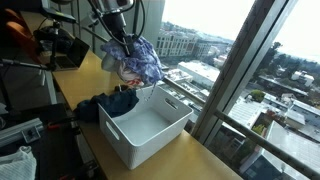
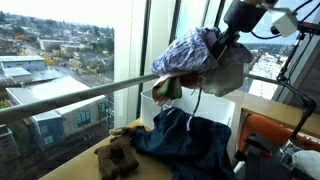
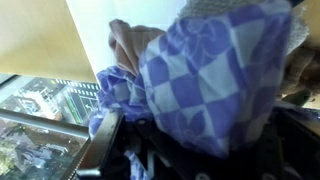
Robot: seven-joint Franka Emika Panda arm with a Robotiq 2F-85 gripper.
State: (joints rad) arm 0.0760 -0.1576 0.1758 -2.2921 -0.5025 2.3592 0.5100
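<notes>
Above one white plastic bin (image 1: 150, 148), gripper (image 1: 121, 42) was pinched nearly shut on one blue-white checkered cloth bundle (image 1: 140, 63), hanging midair. One dark blue garment (image 1: 108, 104) lay beside bin, one brown fuzzy lump (image 2: 118, 150) nearby.

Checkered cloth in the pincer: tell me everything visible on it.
The checkered cloth looks like soft woven fabric in blue-violet and white squares, which show largest in the wrist view. It is bunched and crumpled, and hangs in the air from the pincer, which is shut on its upper part. It hangs above the white bin; whether its lowest fold touches the rim is unclear. A tan fold sits in the bundle, and it cannot be told whether that is the same piece.
</notes>
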